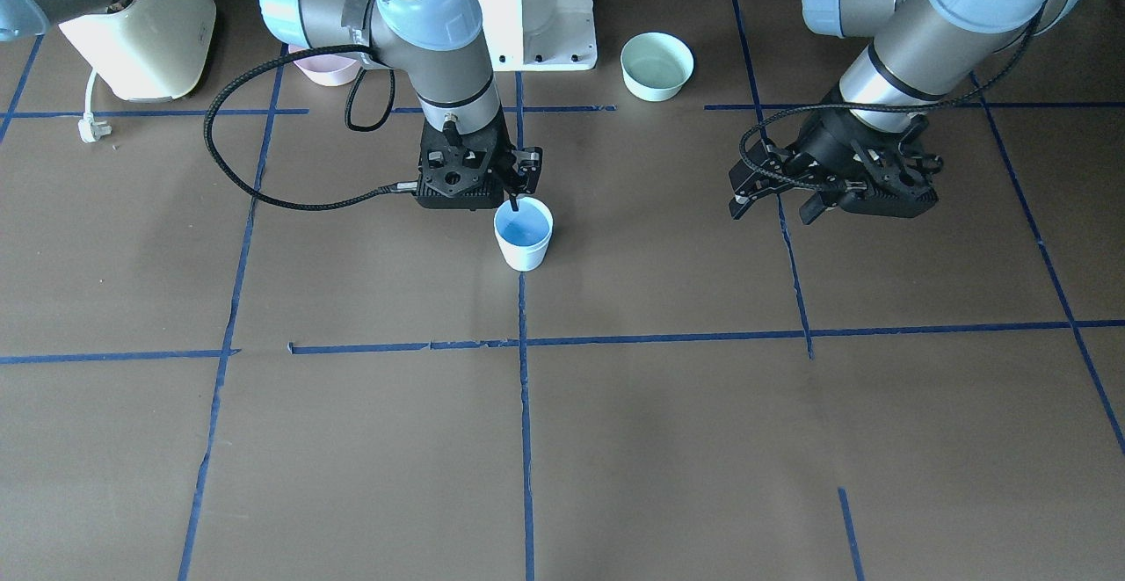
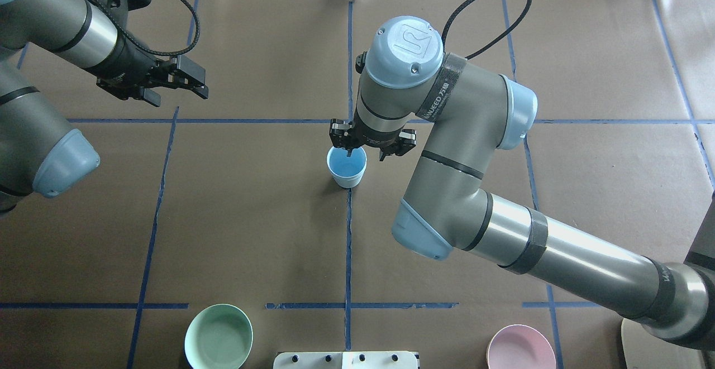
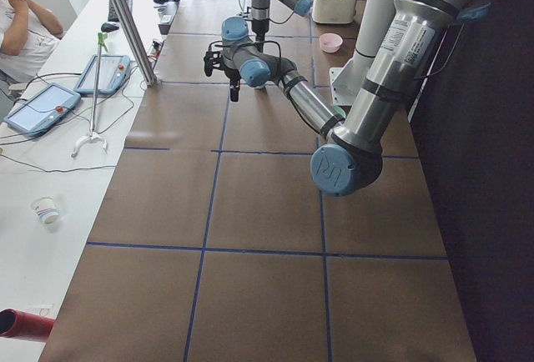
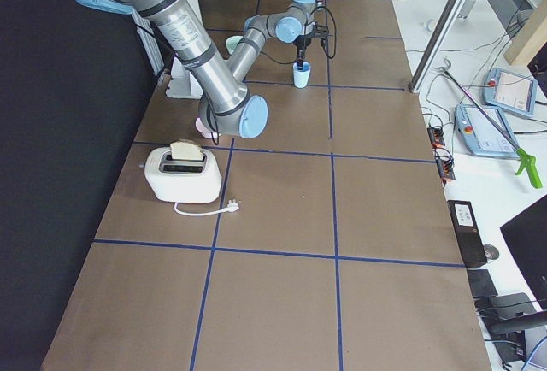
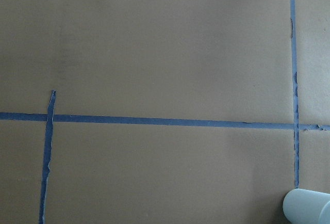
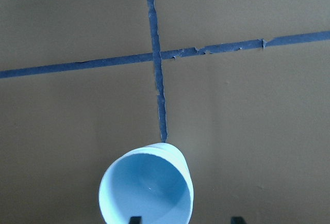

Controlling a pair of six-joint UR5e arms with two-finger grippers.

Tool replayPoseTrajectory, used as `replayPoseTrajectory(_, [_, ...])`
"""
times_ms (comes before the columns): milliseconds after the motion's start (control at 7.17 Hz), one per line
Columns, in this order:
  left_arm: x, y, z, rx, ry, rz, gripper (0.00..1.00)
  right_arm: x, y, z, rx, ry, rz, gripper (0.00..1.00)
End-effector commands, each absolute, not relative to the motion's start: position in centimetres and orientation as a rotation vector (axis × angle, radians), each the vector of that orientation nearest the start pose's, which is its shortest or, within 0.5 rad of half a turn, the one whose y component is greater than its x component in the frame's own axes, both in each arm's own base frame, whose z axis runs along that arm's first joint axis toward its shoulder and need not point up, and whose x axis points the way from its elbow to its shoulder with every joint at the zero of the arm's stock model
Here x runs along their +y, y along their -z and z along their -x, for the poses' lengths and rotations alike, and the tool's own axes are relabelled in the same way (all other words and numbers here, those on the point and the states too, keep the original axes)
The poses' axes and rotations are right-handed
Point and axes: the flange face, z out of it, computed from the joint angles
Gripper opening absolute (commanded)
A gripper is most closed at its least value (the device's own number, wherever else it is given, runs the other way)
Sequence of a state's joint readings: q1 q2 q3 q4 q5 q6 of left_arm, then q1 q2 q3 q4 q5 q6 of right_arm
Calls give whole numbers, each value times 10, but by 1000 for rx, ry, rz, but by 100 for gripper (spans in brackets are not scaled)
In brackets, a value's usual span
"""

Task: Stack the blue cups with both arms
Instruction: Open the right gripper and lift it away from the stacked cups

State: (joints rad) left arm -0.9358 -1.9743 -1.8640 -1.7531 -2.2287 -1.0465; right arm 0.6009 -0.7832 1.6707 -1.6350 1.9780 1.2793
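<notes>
Blue cup (image 6: 147, 193) sits upright, right gripper (image 6: 185, 219) half spread above it, left gripper (image 1: 776, 207) fully spread, well apart.

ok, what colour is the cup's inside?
Bright blue, paler blue outside; the cup shows best in the right wrist view.

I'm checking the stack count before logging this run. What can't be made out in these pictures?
Blue cup: whether a second sits nested inside; small in both table views, cut by the right wrist view's bottom edge.
Pink bowl: front-facing view, mostly behind the right arm.
Pale object: left wrist view, cut by the corner; unidentifiable.
</notes>
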Motion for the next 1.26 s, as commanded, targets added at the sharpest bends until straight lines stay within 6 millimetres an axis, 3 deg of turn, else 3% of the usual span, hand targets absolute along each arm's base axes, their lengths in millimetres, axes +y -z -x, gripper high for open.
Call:
replayPoseTrajectory(0, [-499, -328, -257, 972, -55, -168, 100, -474, -197, 406, -927, -147, -3, 100])
replayPoseTrajectory(279, [-512, -407, -171, 829, -232, -269, 100, -494, -294, 298, -881, 9, -43, 100])
replayPoseTrajectory(558, [-528, -450, -67, 726, -289, -256, 100, -508, -389, 184, -854, 106, -61, 100])
replayPoseTrajectory(698, [-529, -489, -10, 813, -237, -213, 100, -509, -439, 120, -829, 161, -93, 100])
replayPoseTrajectory(837, [-527, -552, 32, 867, -275, -194, 100, -512, -484, 73, -819, 190, -96, 100])
replayPoseTrajectory(977, [-524, -585, 56, 853, -314, -201, 100, -508, -526, 23, -806, 196, -110, 100])
replayPoseTrajectory(1116, [-517, -617, 70, 855, -318, -179, 100, -502, -575, -15, -818, 180, -84, 100])
